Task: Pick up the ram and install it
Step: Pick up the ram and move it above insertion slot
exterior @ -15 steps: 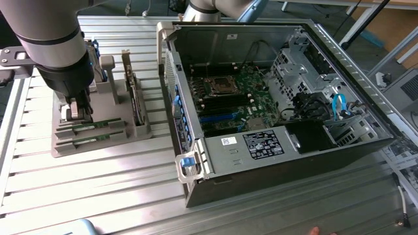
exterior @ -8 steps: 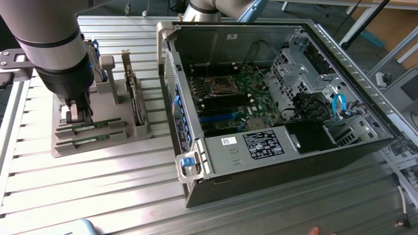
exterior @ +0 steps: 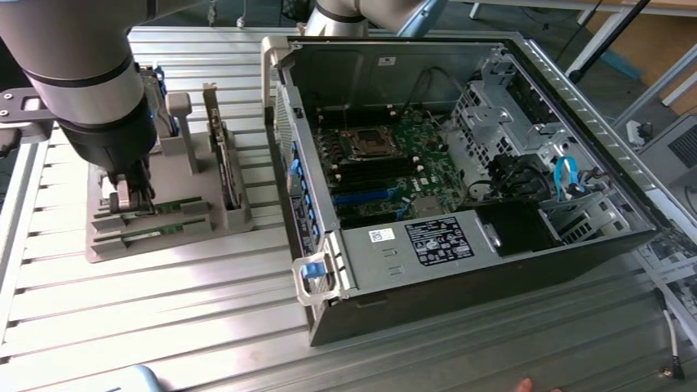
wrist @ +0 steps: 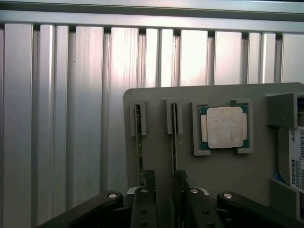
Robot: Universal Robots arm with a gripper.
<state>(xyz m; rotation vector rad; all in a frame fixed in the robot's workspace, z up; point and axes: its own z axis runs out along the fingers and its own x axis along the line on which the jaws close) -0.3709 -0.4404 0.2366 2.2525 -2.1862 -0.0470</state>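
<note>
**A:** Entry one, the ram (wrist: pixel 174 137). Where do we list it?

**B:** On edge in a slot of the grey holder (wrist: pixel 156 102) on the worktop (wrist: pixel 71 118), beside a second stick (wrist: pixel 138 142).

**A:** And the hand (wrist: pixel 166 181)?

**B:** Jaws only partly open, holding nothing. The ram's near end lies between the fingers (wrist: pixel 149 183), ungripped.

**A:** Handling?

**B:** We judge it light, stiff, thin and brittle. We would take it across its flat faces near mid-length, squarely, clear of the contact edge. A skewed pinch could bend it.

**A:** Writing?

**B:** "TOSHIBA" on the hard drive (wrist: pixel 295 161). Print on the processor (wrist: pixel 223 127) and stickers on the computer case (exterior: pixel 436 241) we cannot read.
</note>
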